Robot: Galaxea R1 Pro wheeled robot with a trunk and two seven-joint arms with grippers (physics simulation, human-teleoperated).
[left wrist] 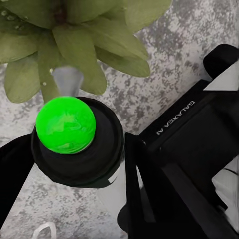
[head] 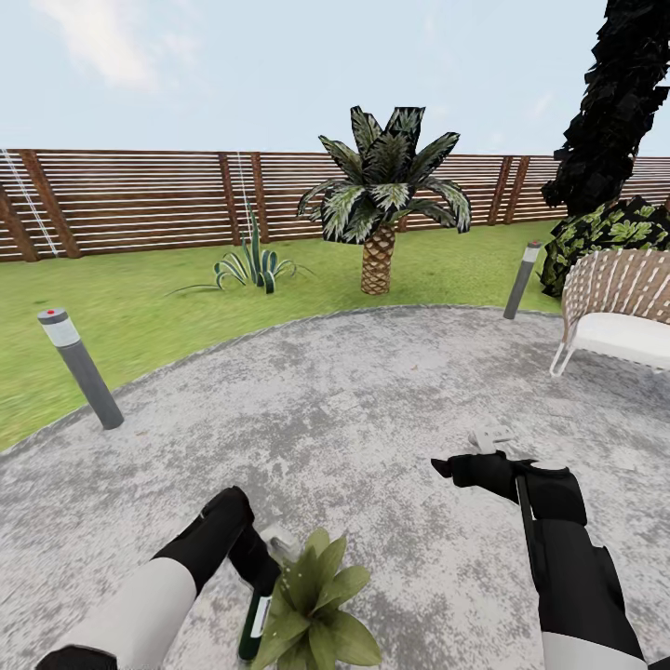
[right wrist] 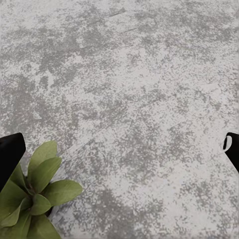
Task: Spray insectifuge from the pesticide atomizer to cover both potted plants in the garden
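gripping the pesticide atomizer (left wrist: 74, 142), left hand (head: 265, 558) beside potted plant (head: 312, 605)

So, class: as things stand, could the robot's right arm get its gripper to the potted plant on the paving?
Probably yes. The right gripper is open and empty, and bare paving lies between it and the potted plant. The left gripper, holding the spray bottle, crowds the plant's other side.

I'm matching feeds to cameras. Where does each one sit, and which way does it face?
Head: high up, looking forward and down over paving to fence; both arms show.
Left wrist: looks down the left gripper clamping the atomizer, nozzle toward the potted plant.
Right wrist: looks down at paving; open fingertips show.
Shared: that plant.
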